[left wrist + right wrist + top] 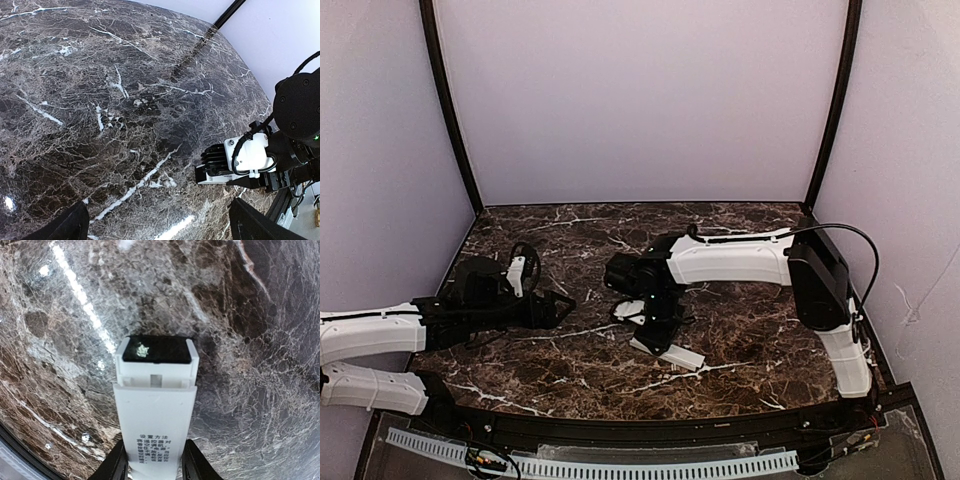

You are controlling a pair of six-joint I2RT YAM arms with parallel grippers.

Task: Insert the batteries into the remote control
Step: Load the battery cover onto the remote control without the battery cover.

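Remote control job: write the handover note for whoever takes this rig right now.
Left tool: open, empty, hovering over the table left of centre.
Right tool: down over the remote, fingers hard by its two long sides; a firm grip is not confirmed.
Remote: lying on the table near the front middle, printed side up, dark patch at the end away from the tool.
Batteries: none visible in any view.
Done: right arm is at the remote.
Left: secure the remote, find the batteries, load them.
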